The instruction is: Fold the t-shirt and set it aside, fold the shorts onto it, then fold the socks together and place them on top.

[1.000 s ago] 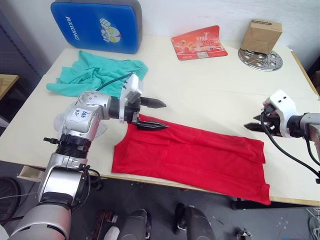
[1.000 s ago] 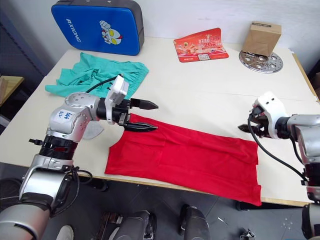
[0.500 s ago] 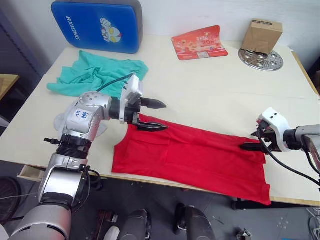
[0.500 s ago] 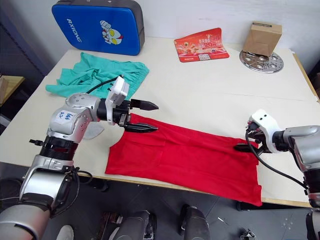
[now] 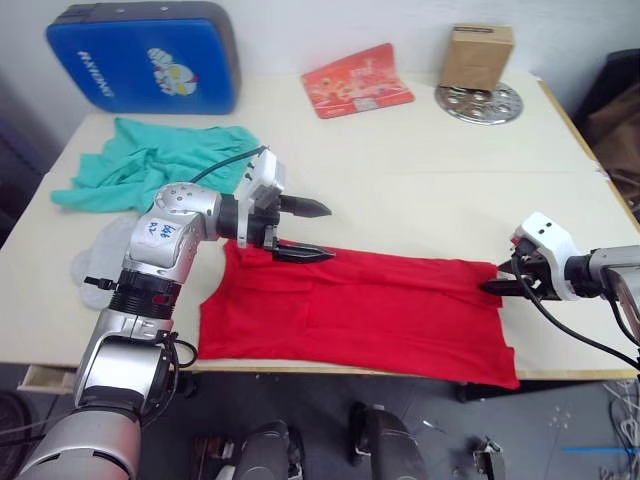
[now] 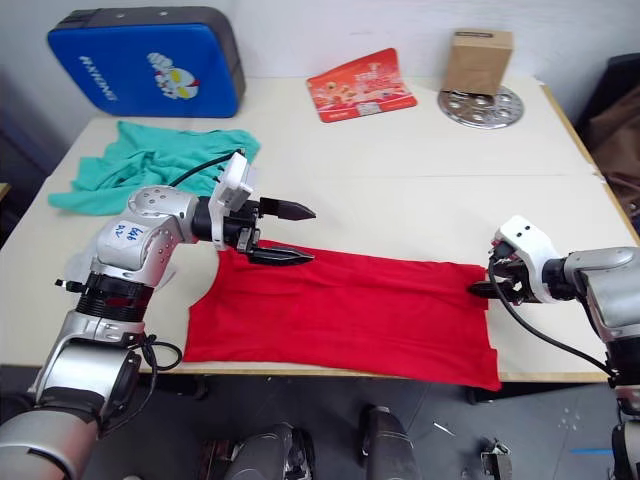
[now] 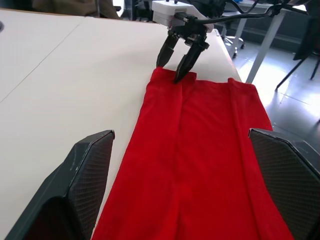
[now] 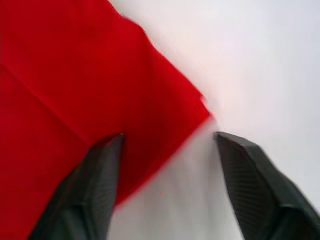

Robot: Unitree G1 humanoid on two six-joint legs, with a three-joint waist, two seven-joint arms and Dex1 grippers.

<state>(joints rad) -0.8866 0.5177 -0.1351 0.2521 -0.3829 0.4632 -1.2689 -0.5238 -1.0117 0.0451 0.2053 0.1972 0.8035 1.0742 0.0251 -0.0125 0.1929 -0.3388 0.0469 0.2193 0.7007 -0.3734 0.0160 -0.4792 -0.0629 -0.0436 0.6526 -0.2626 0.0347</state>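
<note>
T-shirt [image 5: 360,310] lies folded into a long red strip along the counter's [image 5: 420,190] near edge. Left gripper [image 5: 305,230] hovers wide open, empty, over one end; right gripper [image 5: 497,287], fingers parted, straddles the far corner. Shorts [image 5: 150,165] lie crumpled beyond.

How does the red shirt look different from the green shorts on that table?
The bright red cloth t-shirt lies flattened in a long strip at the table's near edge, between both claws; the teal-green fabric shorts sit crumpled in a heap farther back, untouched. Both are soft garments.
</note>
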